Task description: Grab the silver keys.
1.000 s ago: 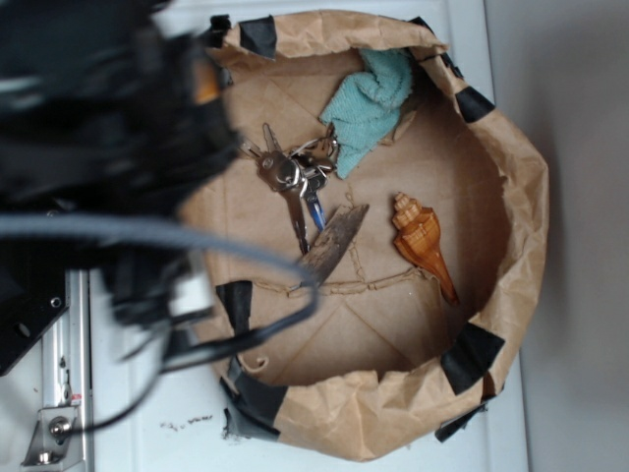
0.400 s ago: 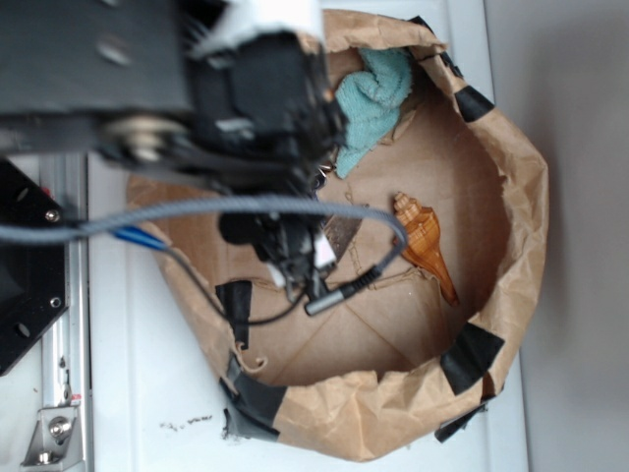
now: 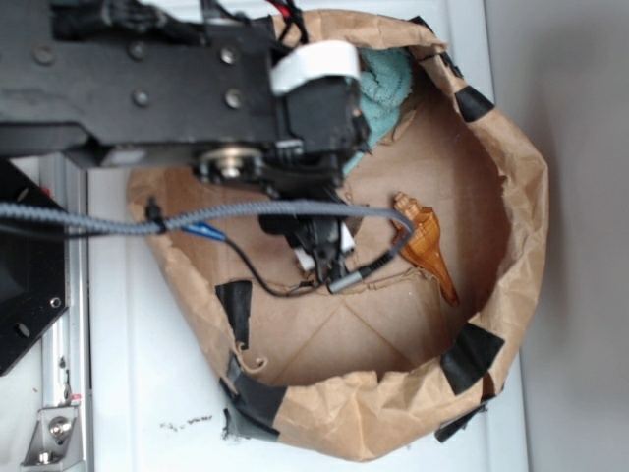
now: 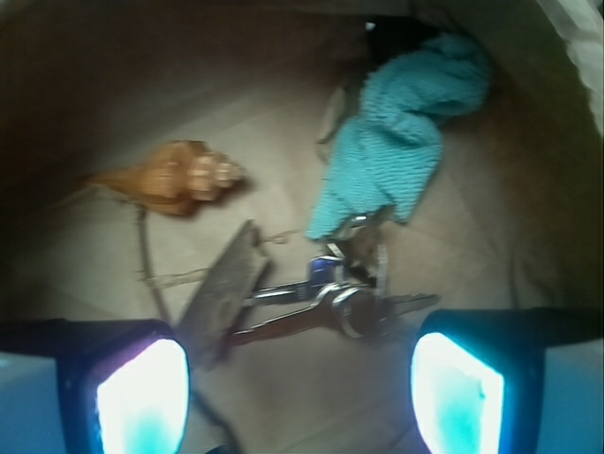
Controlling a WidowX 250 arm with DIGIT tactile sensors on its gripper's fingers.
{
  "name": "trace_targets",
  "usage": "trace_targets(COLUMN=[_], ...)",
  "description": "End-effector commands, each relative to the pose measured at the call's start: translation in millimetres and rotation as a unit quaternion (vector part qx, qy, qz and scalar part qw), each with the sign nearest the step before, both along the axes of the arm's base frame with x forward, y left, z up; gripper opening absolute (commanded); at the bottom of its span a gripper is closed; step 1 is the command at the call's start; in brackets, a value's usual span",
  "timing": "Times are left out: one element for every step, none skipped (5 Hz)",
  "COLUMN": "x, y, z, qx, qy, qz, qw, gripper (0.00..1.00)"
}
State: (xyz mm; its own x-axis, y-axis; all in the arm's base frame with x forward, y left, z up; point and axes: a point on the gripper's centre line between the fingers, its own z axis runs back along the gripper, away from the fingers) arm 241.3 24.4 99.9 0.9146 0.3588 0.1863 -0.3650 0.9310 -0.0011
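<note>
In the wrist view the silver keys (image 4: 345, 301) lie on the brown paper floor of the bag, a bunch on a ring with blades pointing left. My gripper (image 4: 298, 397) hangs above and just short of them, open, with nothing between the two glowing pads (image 4: 142, 397). In the exterior view the arm and its black gripper body (image 3: 313, 231) cover the keys, so they are hidden there.
A flat brown piece of wood (image 4: 222, 293) lies touching the key blades on the left. An orange-brown seashell (image 3: 425, 246) (image 4: 175, 180) lies further off, and a teal cloth (image 4: 402, 142) (image 3: 388, 88) sits beyond the keys. The paper bag's crumpled wall (image 3: 521, 197) rings everything.
The arm has swung from the left edge of the bag in over its middle and now covers the keys and the wood in the exterior view.
</note>
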Motion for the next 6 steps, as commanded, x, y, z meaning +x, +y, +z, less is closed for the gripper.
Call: trace_targets(x=[0.1, 0.1, 0.1, 0.1, 0.1, 0.9], y=[24.2, 24.2, 24.2, 24.2, 24.2, 31.4], z=[-6.0, -6.0, -6.0, -6.0, -6.0, -18.5], qx=[0.088, 0.088, 0.088, 0.088, 0.088, 0.089], qy=[-0.034, -0.034, -0.034, -0.034, -0.034, -0.028], qz=[-0.005, -0.005, -0.005, -0.005, -0.005, -0.011], qw=[0.996, 0.996, 0.996, 0.996, 0.996, 0.996], gripper=[1.0, 1.0, 1.0, 1.0, 1.0, 1.0])
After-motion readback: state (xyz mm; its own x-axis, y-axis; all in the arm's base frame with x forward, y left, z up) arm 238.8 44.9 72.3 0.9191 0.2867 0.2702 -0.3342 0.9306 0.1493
